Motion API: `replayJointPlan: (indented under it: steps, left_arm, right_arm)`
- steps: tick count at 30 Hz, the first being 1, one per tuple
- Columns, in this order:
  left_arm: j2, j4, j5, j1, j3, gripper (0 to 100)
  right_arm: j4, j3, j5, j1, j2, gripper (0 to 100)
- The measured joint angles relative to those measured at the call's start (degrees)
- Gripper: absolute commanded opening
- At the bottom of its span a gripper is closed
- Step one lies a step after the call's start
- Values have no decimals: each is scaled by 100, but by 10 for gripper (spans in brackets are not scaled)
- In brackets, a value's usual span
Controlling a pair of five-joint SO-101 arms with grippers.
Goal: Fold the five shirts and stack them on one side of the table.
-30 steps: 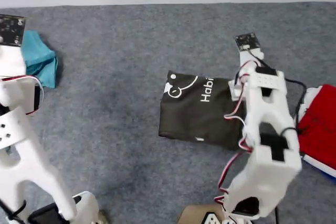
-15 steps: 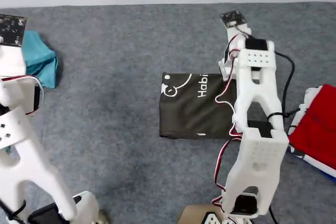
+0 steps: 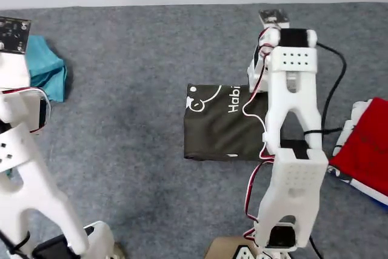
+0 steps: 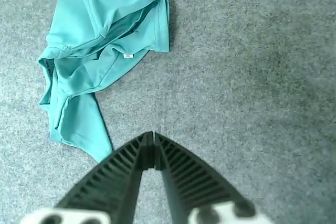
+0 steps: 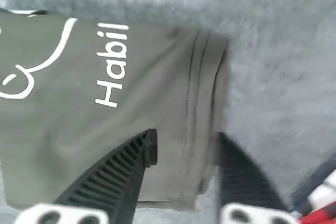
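Observation:
A folded dark shirt (image 3: pixel 221 124) with white print lies flat in the middle of the grey table. My right arm (image 3: pixel 292 83) hangs over its right end. In the right wrist view my right gripper (image 5: pixel 186 148) is open just above the dark shirt (image 5: pixel 94 108), its fingers on either side of the stitched hem near the shirt's edge. A crumpled teal shirt (image 3: pixel 47 68) lies at the far left. My left gripper (image 4: pixel 154 141) is shut and empty, held above bare table next to the teal shirt (image 4: pixel 100 35).
A red shirt (image 3: pixel 367 147) on a white and blue one lies at the table's right edge, close to the right arm's base. My left arm (image 3: pixel 21 150) stands along the left edge. Grey felt covers the table (image 3: pixel 133 47).
My right arm has swung away from its base toward the far edge. The dark shirt, earlier skewed, now lies square to the table.

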Motion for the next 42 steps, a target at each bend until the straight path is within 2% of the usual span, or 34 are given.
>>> replayJointPlan:
  steps: [5,22,24,29,39,42]
  left_arm:
    - [0,0,0,0,0,6]
    - [0,0,0,0,273,6]
    - [0,0,0,0,273,6]
    - [0,0,0,0,273,6]
    - [0,0,0,0,273,6]
    - [0,0,0,0,273,6]
  right_arm:
    - [0,88,-431,-220,448,318]
    - [-404,18,-484,-255,1811,314]
    - [-404,-18,-484,-264,1873,267]
    - [-352,-26,-484,-255,1908,6]
    - [-316,-35,-413,-193,1890,10]
    - [-273,-35,-167,-158,1829,10]
